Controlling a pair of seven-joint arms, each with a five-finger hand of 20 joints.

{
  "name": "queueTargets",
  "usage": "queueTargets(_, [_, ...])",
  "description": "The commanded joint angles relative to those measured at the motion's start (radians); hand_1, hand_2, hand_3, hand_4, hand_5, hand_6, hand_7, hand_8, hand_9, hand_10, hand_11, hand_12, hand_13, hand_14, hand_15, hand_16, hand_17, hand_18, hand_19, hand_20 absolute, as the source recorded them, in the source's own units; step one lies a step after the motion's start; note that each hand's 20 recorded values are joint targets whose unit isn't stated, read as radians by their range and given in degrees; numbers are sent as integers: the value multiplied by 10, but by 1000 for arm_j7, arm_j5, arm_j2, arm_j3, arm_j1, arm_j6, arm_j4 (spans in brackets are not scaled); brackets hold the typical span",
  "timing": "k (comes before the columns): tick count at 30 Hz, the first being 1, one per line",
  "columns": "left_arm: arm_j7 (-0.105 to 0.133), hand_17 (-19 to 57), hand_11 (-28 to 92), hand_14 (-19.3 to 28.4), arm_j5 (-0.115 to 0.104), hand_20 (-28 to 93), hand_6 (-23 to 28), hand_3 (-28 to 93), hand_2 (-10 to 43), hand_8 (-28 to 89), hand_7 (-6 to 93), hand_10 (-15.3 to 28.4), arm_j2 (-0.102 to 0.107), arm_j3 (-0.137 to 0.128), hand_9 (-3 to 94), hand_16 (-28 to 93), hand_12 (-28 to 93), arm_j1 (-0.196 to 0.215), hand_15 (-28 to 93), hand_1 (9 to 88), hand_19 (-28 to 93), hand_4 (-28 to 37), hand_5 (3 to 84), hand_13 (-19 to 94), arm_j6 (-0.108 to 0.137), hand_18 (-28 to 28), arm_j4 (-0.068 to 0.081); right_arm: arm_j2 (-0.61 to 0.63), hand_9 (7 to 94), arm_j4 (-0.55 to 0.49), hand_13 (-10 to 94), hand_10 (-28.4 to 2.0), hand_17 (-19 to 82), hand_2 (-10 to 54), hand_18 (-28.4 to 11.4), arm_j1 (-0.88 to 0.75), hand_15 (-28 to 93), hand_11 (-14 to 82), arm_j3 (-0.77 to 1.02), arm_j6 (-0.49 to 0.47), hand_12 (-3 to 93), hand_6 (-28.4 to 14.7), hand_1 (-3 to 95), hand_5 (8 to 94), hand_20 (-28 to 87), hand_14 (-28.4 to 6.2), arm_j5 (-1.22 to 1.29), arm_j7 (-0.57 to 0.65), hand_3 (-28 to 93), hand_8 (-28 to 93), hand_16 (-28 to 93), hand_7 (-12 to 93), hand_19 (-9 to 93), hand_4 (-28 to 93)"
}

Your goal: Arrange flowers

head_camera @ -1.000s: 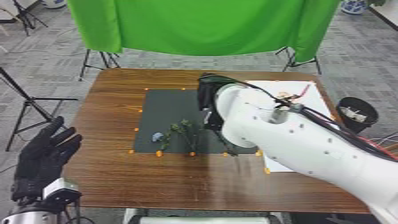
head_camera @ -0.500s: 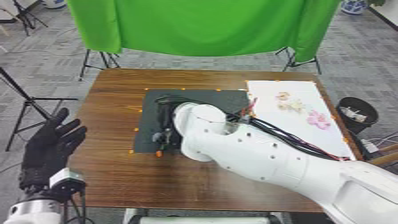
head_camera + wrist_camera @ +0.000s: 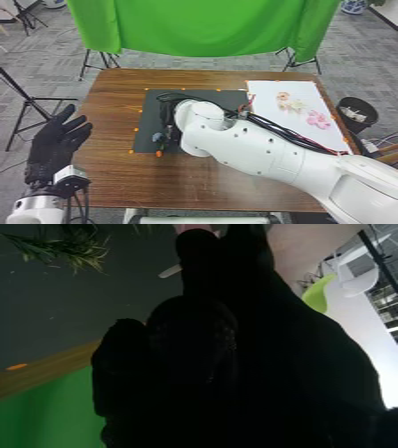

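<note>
Brown wood tops the surface (image 3: 115, 175); a white sheet (image 3: 293, 135) lies right of a dark mat (image 3: 149, 114). The left robot hand (image 3: 55, 150) looks released; the right robot hand (image 3: 168, 114), over the mat, I can't tell. Pink flowers (image 3: 318, 120) rest on the sheet, a blue flower (image 3: 158, 136) near left.

The brown table (image 3: 133, 185) bears a dark mat (image 3: 229, 98) and white sheet (image 3: 298, 87).

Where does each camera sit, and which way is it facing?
Head view: on the robot's head, facing forward and down at the table; left hand and right arm show.
Right wrist view: on the right wrist, looking along the right hand past greenery.
Both share the dark mat and green cloth.
</note>
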Motion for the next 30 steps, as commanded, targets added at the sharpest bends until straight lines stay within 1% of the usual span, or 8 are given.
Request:
queueTargets(1, [-40, -83, 292, 260, 19, 66, 98, 658, 74, -84, 112, 194, -15, -2, 329, -133, 100, -25, 565, 305, 487, -209, 372, 218, -25, 239, 8, -21, 909, 4, 865, -82, 615, -95, -108, -12, 653, 90, 28, -33, 316, 28, 592, 745, 351, -12, 12, 11, 719, 7, 181, 243, 932, -267])
queueTargets(9, [-6, -83, 292, 259, -6, 66, 99, 660, 73, -84, 112, 194, 12, 17, 329, -133, 100, -26, 565, 304, 488, -208, 372, 218, -18, 238, 10, -20, 900, 15, 860, -89, 612, -95, -113, 0, 654, 109, 18, -27, 299, 27, 570, 692, 345, -16, 16, 13, 719, -16, 178, 205, 932, -265])
queueTargets(16, [-24, -83, 293, 259, 2, 65, 99, 659, 74, -84, 112, 194, 1, 23, 328, -133, 100, -34, 565, 304, 488, -208, 372, 218, -18, 239, 12, -20, 885, 8, 856, -96, 606, -95, -114, 5, 656, 114, 11, 4, 287, 33, 557, 626, 342, -16, 1, 2, 727, -73, 177, 189, 932, -271])
queueTargets(20, [-53, -84, 294, 260, 19, 65, 99, 660, 75, -84, 112, 193, -16, 14, 328, -133, 100, -42, 565, 303, 489, -208, 372, 218, -30, 239, 16, -25, 868, 5, 855, -91, 607, -95, -112, 7, 657, 83, 12, -5, 277, 31, 559, 611, 340, -15, -5, 2, 721, -126, 174, 187, 932, -272])
queueTargets(21, [-36, -83, 294, 260, 8, 65, 99, 660, 75, -84, 112, 194, -1, 26, 327, -133, 100, -40, 565, 303, 489, -208, 372, 218, -23, 238, 15, -24, 867, 4, 855, -91, 606, -95, -112, 9, 657, 82, 6, 3, 277, 30, 558, 610, 340, -15, -8, 4, 722, -128, 174, 188, 932, -272])
queueTargets(27, [-57, -84, 294, 259, 23, 64, 99, 662, 74, -83, 112, 193, -10, 34, 328, -133, 100, -53, 566, 303, 489, -209, 372, 218, -35, 238, 17, -28, 857, 3, 849, -101, 602, -95, -115, 16, 660, 89, 3, 7, 273, 27, 547, 597, 343, -15, -11, 16, 726, -133, 174, 186, 932, -272])
queueTargets(29, [-81, -84, 295, 259, 41, 64, 99, 661, 74, -84, 112, 193, -21, 33, 328, -134, 100, -60, 566, 304, 489, -209, 373, 218, -43, 238, 19, -26, 852, 5, 847, -102, 601, -95, -115, 26, 661, 92, -9, 23, 270, 26, 544, 595, 344, -15, -14, 22, 727, -132, 174, 186, 932, -272])
queueTargets(30, [-62, -83, 295, 259, 27, 64, 99, 661, 75, -84, 112, 193, -9, 41, 328, -134, 100, -62, 566, 304, 489, -209, 373, 217, -40, 238, 21, -24, 849, 6, 846, -102, 601, -95, -115, 35, 661, 93, -19, 37, 268, 25, 543, 594, 344, -14, -14, 23, 728, -132, 174, 186, 932, -272])
